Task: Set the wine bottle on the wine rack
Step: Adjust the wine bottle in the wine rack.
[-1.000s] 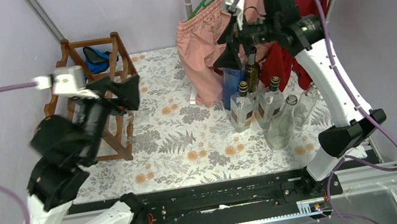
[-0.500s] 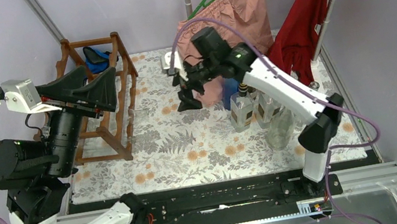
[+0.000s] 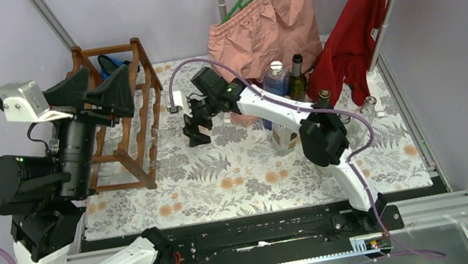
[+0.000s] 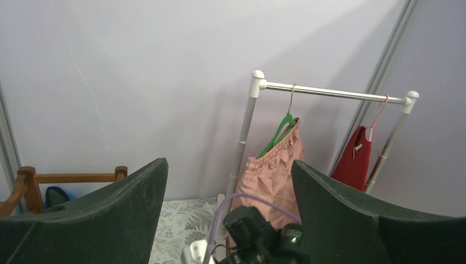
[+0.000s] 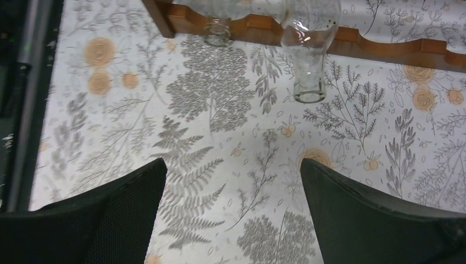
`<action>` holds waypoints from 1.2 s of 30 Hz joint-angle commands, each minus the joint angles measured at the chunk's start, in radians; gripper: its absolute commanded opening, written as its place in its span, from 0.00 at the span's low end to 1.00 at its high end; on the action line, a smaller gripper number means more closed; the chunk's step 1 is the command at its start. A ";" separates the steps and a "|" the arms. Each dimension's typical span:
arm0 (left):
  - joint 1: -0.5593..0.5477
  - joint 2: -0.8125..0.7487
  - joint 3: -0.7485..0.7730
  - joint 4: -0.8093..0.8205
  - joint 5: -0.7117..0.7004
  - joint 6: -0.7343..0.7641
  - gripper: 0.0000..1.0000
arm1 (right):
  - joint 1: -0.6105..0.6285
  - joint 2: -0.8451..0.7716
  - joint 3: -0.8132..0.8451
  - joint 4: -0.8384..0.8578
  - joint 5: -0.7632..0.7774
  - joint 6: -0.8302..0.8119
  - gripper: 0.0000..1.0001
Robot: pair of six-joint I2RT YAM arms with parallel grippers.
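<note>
The reddish-brown wine rack (image 3: 143,138) stands at the mat's left side. Its scalloped rail (image 5: 384,48) crosses the top of the right wrist view. Two clear bottles lie on the rack, their necks (image 5: 308,74) (image 5: 217,30) poking out over the mat. My right gripper (image 3: 192,123) (image 5: 232,162) hangs open and empty just right of the rack, over bare mat. My left gripper (image 3: 108,70) (image 4: 229,165) is open and empty, raised high above the rack, facing the back wall. A dark wine bottle (image 3: 296,71) stands at the back right.
Beside the dark bottle stand a blue bottle (image 3: 275,78) and a clear square bottle (image 3: 282,137), partly behind my right arm. Pink shorts (image 3: 269,18) and a red garment (image 3: 358,32) hang from a rail (image 4: 329,92) at the back. A blue thing (image 3: 110,68) sits at the rack's far end.
My right arm swung from the standing bottles at the back right across to the left and down beside the rack, still open. My left arm lifted and turned its gripper above the rack.
</note>
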 commanded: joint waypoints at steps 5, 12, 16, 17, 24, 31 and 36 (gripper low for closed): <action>0.000 0.115 0.136 -0.002 -0.110 -0.027 0.90 | 0.009 0.138 0.053 0.339 -0.010 0.145 1.00; 0.000 0.101 0.101 0.059 -0.172 -0.039 0.90 | 0.010 0.246 0.129 0.447 -0.018 0.238 1.00; 0.000 0.097 0.093 0.058 -0.170 -0.051 0.89 | 0.011 0.302 0.168 0.486 -0.032 0.281 0.99; 0.000 0.093 0.081 0.061 -0.172 -0.054 0.89 | 0.011 0.316 0.180 0.495 -0.031 0.295 0.99; 0.000 0.097 0.076 0.054 -0.173 -0.074 0.89 | 0.012 0.418 0.277 0.541 -0.058 0.359 0.89; 0.001 0.105 0.076 0.045 -0.179 -0.078 0.89 | 0.022 0.444 0.286 0.587 -0.087 0.369 0.81; 0.000 0.121 0.095 0.033 -0.181 -0.080 0.89 | 0.023 0.456 0.300 0.646 -0.130 0.434 0.76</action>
